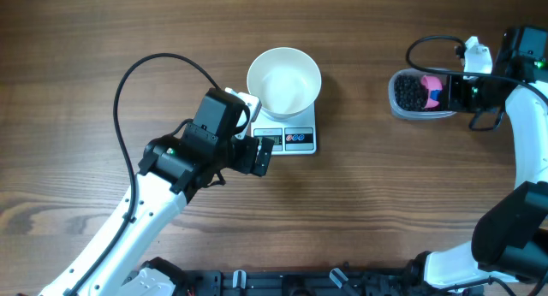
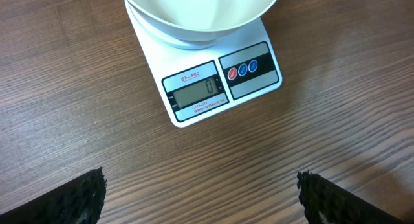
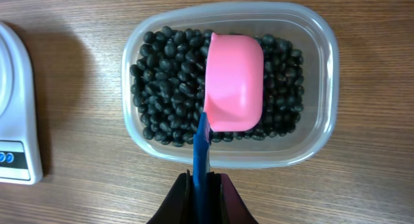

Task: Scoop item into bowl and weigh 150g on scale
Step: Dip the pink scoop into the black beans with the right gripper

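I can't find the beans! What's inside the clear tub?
The clear tub holds black beans, with a pink scoop over them. Any beans beneath the scoop are hidden.

A: Any legible text ahead of left gripper [image 2: 204, 203]?
B: "SF-400", printed on scale [image 2: 158, 56], straight ahead of the claw, just above display [image 2: 197, 93].
A: Readout?
B: Single "0", at display's right end.
A: Anything else?
B: Tiny red print under display, too small to read. Icons on buttons [image 2: 243, 69], ahead and slightly right of claw, illegible too.
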Controlling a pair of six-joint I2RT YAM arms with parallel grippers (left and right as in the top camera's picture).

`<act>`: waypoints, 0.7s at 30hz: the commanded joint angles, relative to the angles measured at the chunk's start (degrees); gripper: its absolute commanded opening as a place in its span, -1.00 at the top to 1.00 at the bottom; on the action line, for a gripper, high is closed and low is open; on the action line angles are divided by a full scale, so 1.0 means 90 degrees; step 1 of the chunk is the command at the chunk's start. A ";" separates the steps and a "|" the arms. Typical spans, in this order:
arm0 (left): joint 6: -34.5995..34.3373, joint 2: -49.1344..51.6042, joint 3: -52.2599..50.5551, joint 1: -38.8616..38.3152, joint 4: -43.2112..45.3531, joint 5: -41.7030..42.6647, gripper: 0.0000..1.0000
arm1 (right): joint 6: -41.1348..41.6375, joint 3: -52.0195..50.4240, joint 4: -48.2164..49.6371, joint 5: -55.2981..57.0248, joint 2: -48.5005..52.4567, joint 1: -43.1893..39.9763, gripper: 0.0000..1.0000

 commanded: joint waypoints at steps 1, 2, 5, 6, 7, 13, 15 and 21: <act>0.0148 -0.0046 0.0124 0.0024 -0.0002 0.0053 -1.00 | -0.0119 -0.0092 -0.0063 -0.0617 0.0134 0.0019 0.91; 0.0148 -0.0046 0.0124 0.0024 -0.0002 0.0053 -1.00 | -0.0119 -0.0092 -0.0070 -0.0614 0.0134 0.0012 0.91; 0.0148 -0.0046 0.0124 0.0024 -0.0002 0.0053 -1.00 | -0.0100 -0.0092 -0.0090 -0.0619 0.0134 -0.0080 0.91; 0.0148 -0.0046 0.0124 0.0024 -0.0002 0.0053 -1.00 | -0.0104 -0.0092 -0.0107 -0.0651 0.0134 -0.0134 0.91; 0.0148 -0.0046 0.0124 0.0024 0.0000 0.0053 -1.00 | -0.0107 -0.0092 -0.0121 -0.0704 0.0134 -0.0189 0.91; 0.0148 -0.0046 0.0124 0.0024 -0.0002 0.0053 -1.00 | -0.0129 -0.0124 -0.0250 -0.1302 0.0143 -0.0597 0.91; 0.0146 -0.0046 0.0124 0.0024 -0.0002 0.0053 -1.00 | -0.0136 -0.0216 -0.0250 -0.1574 0.0143 -0.0719 0.91; 0.0148 -0.0046 0.0124 0.0024 -0.0002 0.0053 -1.00 | -0.0124 -0.0629 -0.0063 -0.1668 0.0143 -0.0794 0.91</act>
